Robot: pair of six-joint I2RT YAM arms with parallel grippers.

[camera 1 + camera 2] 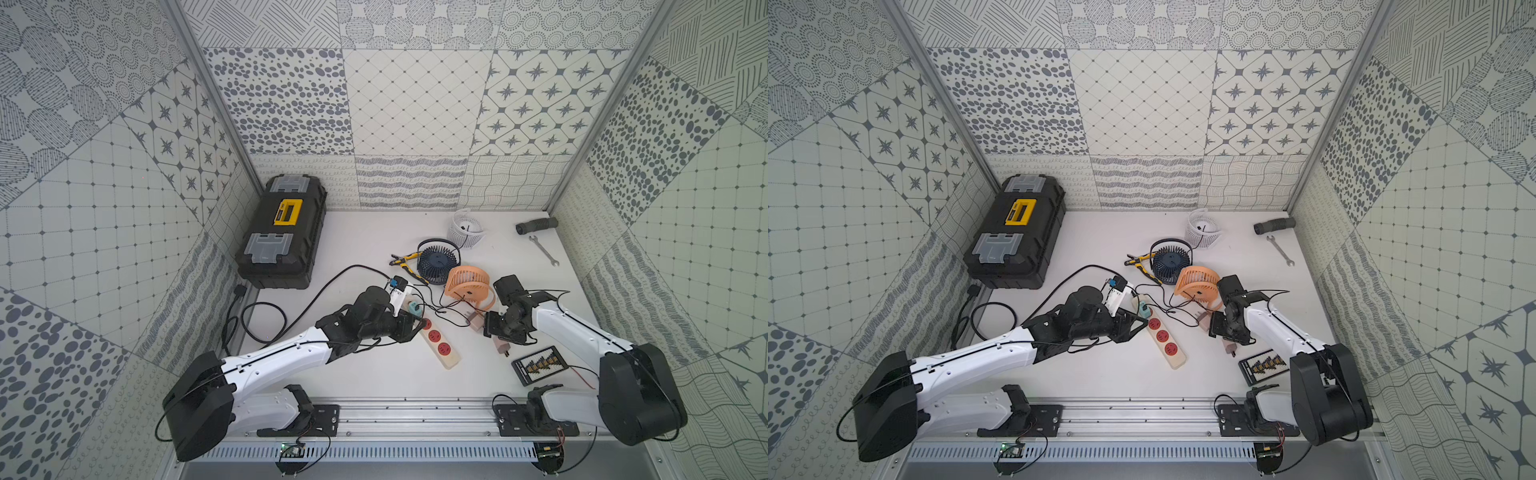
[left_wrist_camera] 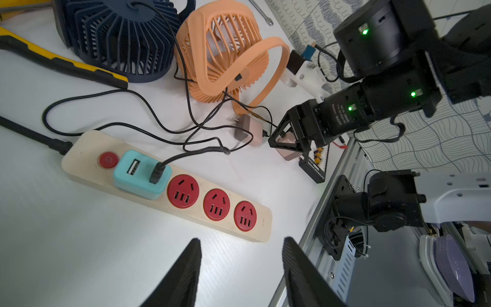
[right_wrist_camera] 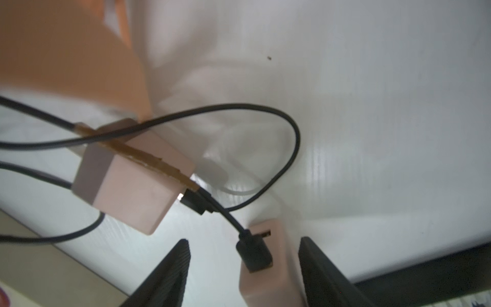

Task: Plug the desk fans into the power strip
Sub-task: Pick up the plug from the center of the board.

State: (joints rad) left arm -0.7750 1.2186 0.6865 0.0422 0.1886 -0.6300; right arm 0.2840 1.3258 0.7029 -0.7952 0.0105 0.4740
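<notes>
The cream power strip (image 1: 447,358) (image 2: 85,151) lies mid-table with a teal USB adapter (image 2: 140,176) in the socket beside its red button; three red sockets are free. Orange (image 1: 467,283), navy (image 1: 436,264) and white (image 1: 465,228) desk fans stand behind it. My left gripper (image 1: 419,326) (image 2: 241,240) hovers open and empty by the strip. My right gripper (image 3: 244,240) (image 1: 493,333) stands open astride a pink adapter (image 3: 268,289) carrying a black USB plug; one finger is close against it, the other well apart. A second pink adapter (image 3: 127,191) lies just beyond.
A black and yellow toolbox (image 1: 282,232) sits at the back left. Pliers (image 1: 405,259) lie left of the navy fan, a wrench (image 1: 543,250) and a black tube (image 1: 536,225) at the back right. A black parts board (image 1: 538,365) is by the right arm. Thin black cables tangle between fans and strip.
</notes>
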